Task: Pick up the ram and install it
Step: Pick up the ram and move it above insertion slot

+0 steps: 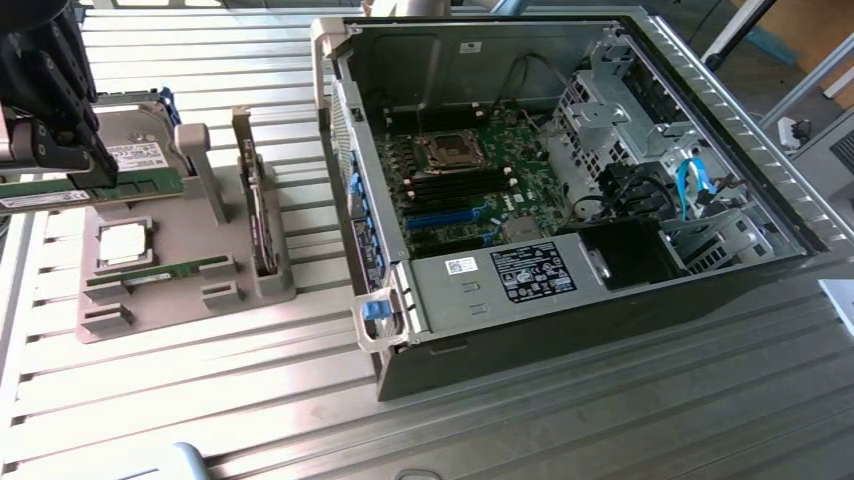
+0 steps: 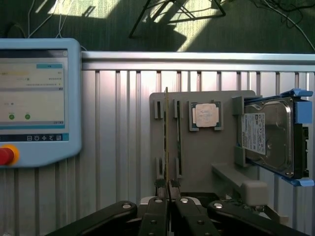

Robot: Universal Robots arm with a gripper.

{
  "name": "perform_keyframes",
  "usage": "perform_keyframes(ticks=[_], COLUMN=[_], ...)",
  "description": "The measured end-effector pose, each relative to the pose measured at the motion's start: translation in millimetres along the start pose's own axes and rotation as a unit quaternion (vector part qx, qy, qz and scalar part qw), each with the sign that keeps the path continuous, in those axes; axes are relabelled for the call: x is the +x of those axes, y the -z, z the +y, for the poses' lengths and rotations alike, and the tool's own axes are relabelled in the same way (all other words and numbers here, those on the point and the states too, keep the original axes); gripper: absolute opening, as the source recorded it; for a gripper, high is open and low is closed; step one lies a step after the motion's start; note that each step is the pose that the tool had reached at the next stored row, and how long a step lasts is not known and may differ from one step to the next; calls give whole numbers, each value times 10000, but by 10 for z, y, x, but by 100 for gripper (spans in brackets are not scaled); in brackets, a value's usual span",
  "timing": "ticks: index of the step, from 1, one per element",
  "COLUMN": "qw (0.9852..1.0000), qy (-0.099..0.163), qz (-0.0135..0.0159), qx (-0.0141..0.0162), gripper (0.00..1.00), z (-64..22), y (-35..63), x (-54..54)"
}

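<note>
- 1 gripper [image 1: 96, 172], fingers [image 2: 156, 216] pressed shut on 1 ram [image 1: 140, 186], held over the grey holder [image 1: 160, 300] at the exterior view's left.
- The ram is a long, thin green stick with a white label, writing unreadable.
- In the holder: 1 hard drive [image 1: 134, 150], 1 processor [image 1: 123, 243], 1 upright card [image 1: 254, 210].
- 1 open computer [image 1: 561, 200].

On tabletop [image 1: 534, 430], at exterior view's left: parts holder [image 1: 160, 297]. Just right of it, open computer case [image 1: 534, 350], motherboard [image 1: 467, 190] lying inside on its floor. On holder: processor [image 1: 123, 243] flat near middle, hard drive [image 1: 134, 140] flat at far end, card [image 1: 260, 210] upright along side nearest case, second stick [image 1: 187, 270] slotted before processor. Ram [image 1: 80, 192] pinched in hand [image 1: 100, 175], over holder's side farthest from case. In wrist view, pendant [image 2: 34, 98] beside holder.
</note>
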State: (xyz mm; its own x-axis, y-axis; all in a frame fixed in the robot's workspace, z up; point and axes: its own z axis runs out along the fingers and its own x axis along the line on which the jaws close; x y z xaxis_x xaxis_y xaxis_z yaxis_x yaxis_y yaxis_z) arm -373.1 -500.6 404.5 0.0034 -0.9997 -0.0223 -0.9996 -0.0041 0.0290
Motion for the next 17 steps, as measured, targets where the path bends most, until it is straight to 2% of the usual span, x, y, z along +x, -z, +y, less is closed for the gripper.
perform_keyframes(ticks=[17], qw=[10000], qy=[0], qz=[0], qx=[0], gripper=[12], z=[-152], y=[4], x=[1])
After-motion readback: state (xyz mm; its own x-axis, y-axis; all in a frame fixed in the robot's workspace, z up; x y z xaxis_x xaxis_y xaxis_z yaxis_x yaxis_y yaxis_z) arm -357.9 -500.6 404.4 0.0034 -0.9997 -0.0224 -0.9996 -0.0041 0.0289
